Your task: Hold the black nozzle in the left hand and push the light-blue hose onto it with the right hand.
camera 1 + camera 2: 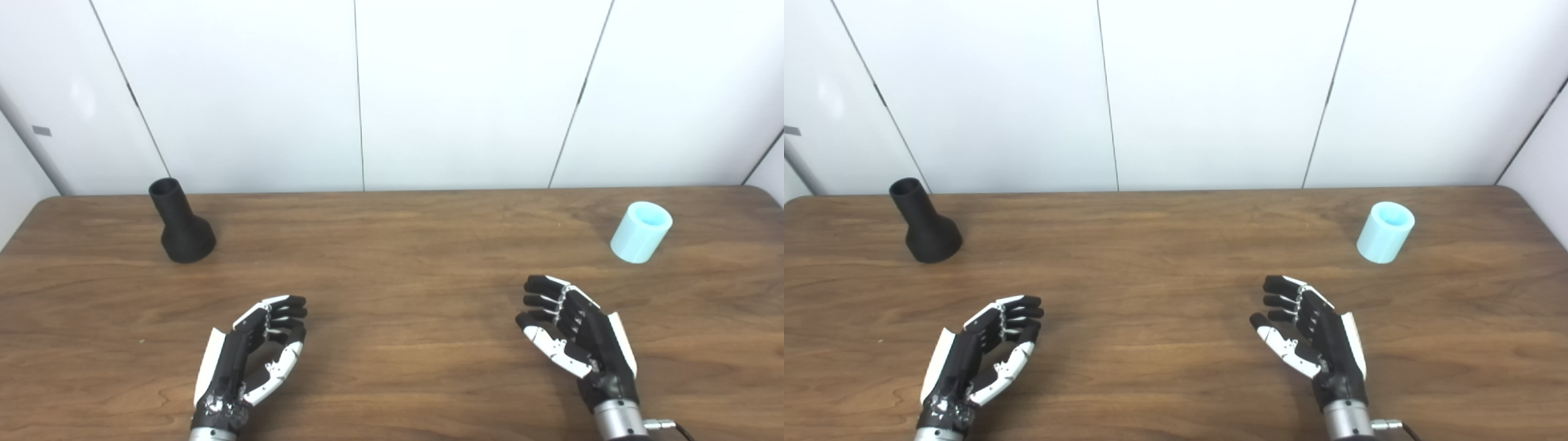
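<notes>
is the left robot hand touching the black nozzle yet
Apart. The left eye view shows bare table between the left robot hand and the black nozzle, which stands farther back.

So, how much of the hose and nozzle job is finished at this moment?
Nothing looks done yet. The black nozzle stands on its wide base at the far left of the table, untouched, and the light-blue hose stands far right, well apart from it. Nothing is in hand: the left hand and right hand are open and empty near the front edge. Left to do: grasp both parts, then push the hose onto the nozzle.
</notes>
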`<action>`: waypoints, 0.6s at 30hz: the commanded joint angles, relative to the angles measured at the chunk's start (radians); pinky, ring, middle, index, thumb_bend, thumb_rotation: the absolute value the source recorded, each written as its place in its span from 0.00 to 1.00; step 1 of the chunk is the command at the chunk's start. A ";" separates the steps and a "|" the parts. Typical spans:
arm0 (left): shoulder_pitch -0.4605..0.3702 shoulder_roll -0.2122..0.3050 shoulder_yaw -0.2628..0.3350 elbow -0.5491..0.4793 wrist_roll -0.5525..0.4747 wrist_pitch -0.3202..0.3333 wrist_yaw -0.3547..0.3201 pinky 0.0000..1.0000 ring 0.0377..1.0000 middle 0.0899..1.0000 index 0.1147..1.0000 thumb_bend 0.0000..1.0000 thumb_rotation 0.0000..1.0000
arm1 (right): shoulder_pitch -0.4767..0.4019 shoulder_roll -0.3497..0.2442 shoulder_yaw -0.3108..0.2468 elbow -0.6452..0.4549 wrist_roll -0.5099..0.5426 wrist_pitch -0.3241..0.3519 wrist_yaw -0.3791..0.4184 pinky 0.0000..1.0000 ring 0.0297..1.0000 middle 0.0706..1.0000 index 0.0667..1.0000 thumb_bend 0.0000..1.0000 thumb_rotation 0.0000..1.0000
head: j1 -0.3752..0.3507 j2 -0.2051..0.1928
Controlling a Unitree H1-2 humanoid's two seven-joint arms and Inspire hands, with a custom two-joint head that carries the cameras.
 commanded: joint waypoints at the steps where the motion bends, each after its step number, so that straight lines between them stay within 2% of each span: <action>1: 0.014 -0.002 -0.002 0.011 -0.003 -0.021 0.006 0.54 0.63 0.66 0.66 0.26 0.21 | -0.013 -0.002 -0.001 -0.036 0.003 -0.022 -0.002 0.63 0.69 0.70 0.66 0.28 0.16 | -0.001 0.001; 4: 0.015 -0.004 0.006 0.007 -0.008 -0.014 0.010 0.55 0.64 0.66 0.67 0.26 0.21 | -0.013 0.001 -0.001 -0.038 0.001 -0.022 -0.004 0.63 0.69 0.69 0.66 0.27 0.14 | -0.001 0.002; 7: 0.018 -0.012 0.024 0.000 -0.025 -0.005 0.021 0.56 0.66 0.67 0.67 0.35 0.18 | -0.014 0.002 0.000 -0.035 0.001 -0.025 -0.004 0.62 0.68 0.69 0.66 0.27 0.13 | -0.004 0.001; 10: 0.020 -0.032 0.053 -0.012 -0.070 0.007 0.029 0.60 0.69 0.71 0.68 0.56 0.17 | -0.013 0.002 0.002 -0.042 -0.007 -0.015 -0.005 0.63 0.69 0.70 0.67 0.27 0.16 | -0.003 0.000; 12: 0.020 -0.049 0.075 -0.021 -0.110 0.014 0.040 0.62 0.72 0.72 0.69 0.71 0.20 | -0.014 0.003 0.000 -0.041 -0.013 -0.011 -0.010 0.62 0.68 0.69 0.66 0.27 0.16 | 0.004 -0.003; 14: 0.018 -0.053 0.094 -0.029 -0.132 0.017 0.045 0.66 0.74 0.74 0.72 0.76 0.21 | -0.014 0.001 -0.002 -0.039 -0.013 -0.011 -0.009 0.62 0.68 0.69 0.66 0.27 0.14 | 0.010 -0.004; 16: 0.010 -0.046 0.118 -0.031 -0.143 0.012 0.051 0.74 0.78 0.76 0.74 0.79 0.20 | -0.015 -0.003 -0.004 -0.036 -0.007 -0.011 -0.006 0.63 0.69 0.70 0.67 0.27 0.14 | 0.012 -0.003; 18: -0.004 -0.031 0.140 -0.019 -0.113 -0.003 0.071 0.76 0.80 0.78 0.77 0.82 0.21 | -0.016 -0.006 -0.007 -0.035 -0.001 -0.010 -0.003 0.63 0.69 0.70 0.67 0.28 0.15 | 0.016 -0.003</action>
